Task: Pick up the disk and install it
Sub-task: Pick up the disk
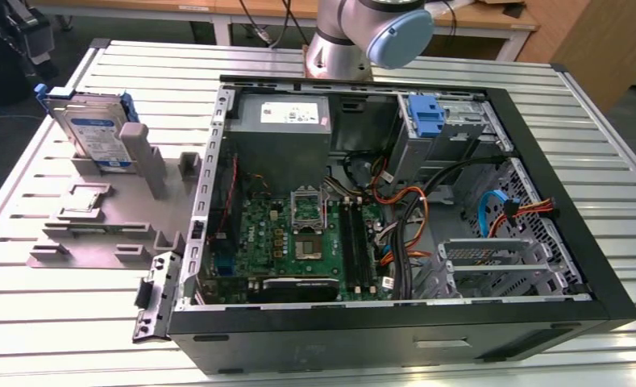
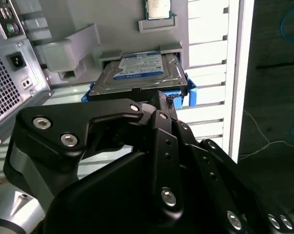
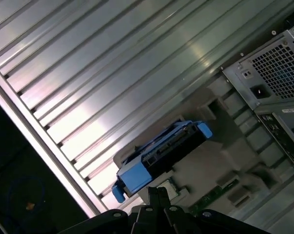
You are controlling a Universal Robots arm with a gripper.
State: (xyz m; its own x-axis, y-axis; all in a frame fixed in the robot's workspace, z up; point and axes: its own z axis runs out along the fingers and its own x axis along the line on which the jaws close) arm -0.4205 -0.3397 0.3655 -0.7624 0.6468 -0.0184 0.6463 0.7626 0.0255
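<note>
1. Starting with the disk: you have it standing on edge in a slot of the grey holder. That holder sits on the slatted table, at the exterior view's left of the open computer case. Disk and case are apart.
2. Parking it upright leaves the top edge and blue frame exposed. My read is that this gives you something to pinch.
3. Your gripper shows in both wrist views. The fingers look pressed together, with nothing between them.
4. The tips are close to the disk's blue-framed edge and aimed at it. No contact that I can see.
5. The case lies on its side with the panel off, so the inside is reachable from above.
6. Judgement: pick not yet made and nothing installed. The disk is in the holder, not in the case.
</note>
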